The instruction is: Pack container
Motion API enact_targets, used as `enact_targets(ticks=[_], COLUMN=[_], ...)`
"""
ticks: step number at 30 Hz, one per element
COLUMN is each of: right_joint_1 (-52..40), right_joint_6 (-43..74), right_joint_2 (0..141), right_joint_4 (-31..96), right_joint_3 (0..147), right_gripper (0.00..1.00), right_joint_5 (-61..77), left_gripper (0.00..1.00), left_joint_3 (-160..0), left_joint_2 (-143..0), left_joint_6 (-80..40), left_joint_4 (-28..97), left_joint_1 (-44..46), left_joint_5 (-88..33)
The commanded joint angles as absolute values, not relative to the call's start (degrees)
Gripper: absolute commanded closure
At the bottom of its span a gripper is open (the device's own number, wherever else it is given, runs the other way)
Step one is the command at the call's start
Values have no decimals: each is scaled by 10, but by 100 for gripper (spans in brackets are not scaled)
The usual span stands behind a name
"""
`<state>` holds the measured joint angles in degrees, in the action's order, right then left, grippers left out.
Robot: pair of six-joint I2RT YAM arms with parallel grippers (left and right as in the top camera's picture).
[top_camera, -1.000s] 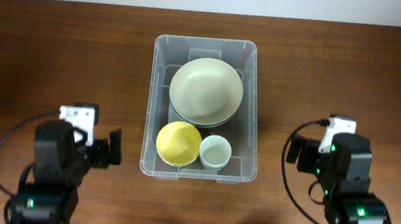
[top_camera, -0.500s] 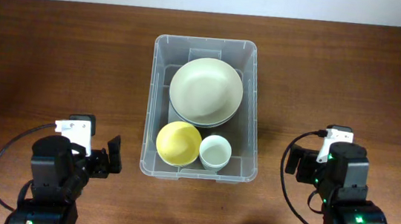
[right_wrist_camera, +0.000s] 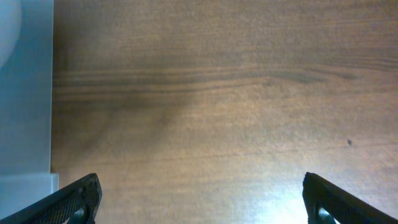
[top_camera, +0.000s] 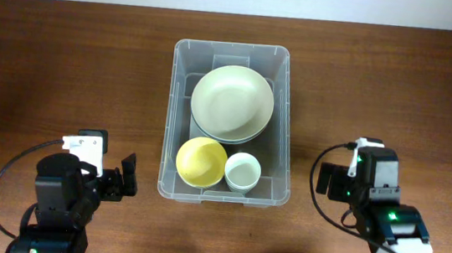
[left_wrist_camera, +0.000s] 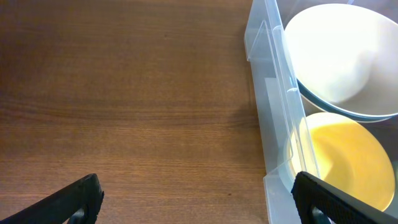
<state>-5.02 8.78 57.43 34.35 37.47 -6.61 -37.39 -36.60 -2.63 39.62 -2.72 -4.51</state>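
The clear plastic container (top_camera: 285,141) stands at the table's middle. It holds a large pale green bowl (top_camera: 233,102) on a stack at the back, a yellow bowl (top_camera: 200,160) at the front left and a small pale cup (top_camera: 242,173) at the front right. My left gripper (top_camera: 126,175) is open and empty, left of the container's front corner. My right gripper (top_camera: 336,180) is open and empty, to the container's right. The left wrist view shows the container wall (left_wrist_camera: 273,106), the yellow bowl (left_wrist_camera: 348,155) and the pale bowl (left_wrist_camera: 342,56). The right wrist view shows the container's edge (right_wrist_camera: 28,112).
Dark wooden table (top_camera: 64,67) all round the container, with a pale wall strip along the far edge. Black cables loop beside both arms at the front.
Both arms have drawn back toward the front edge, away from the container. The left arm settled first; the right kept shifting left and down. The container's contents have not moved.
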Motion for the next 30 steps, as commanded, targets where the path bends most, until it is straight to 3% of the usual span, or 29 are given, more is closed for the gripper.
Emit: enact_targets(ticks=[1,9,18,30], right_joint_1=[-49,-49,-48,-46], right_joint_6=[65,34,-1,0], right_joint_2=[592,522,319,116], right_joint_4=[316,279,343,294], right_joint_3=[370,369,365,236], right_gripper=[1,1,1,1], right_joint_5=[-56,-52,-52,-50], left_gripper=[1,1,1,1], left_joint_3=[-369,-369,-369,-369], left_joint_2=[-364,-364,-364,-364], left_joint_6=[-30,-30,-30,-30], left_joint_4=[395,395,395,395], left_joint_1=[-29,-29,-29,-29], left_joint_5=[-48,-48,-48,-48])
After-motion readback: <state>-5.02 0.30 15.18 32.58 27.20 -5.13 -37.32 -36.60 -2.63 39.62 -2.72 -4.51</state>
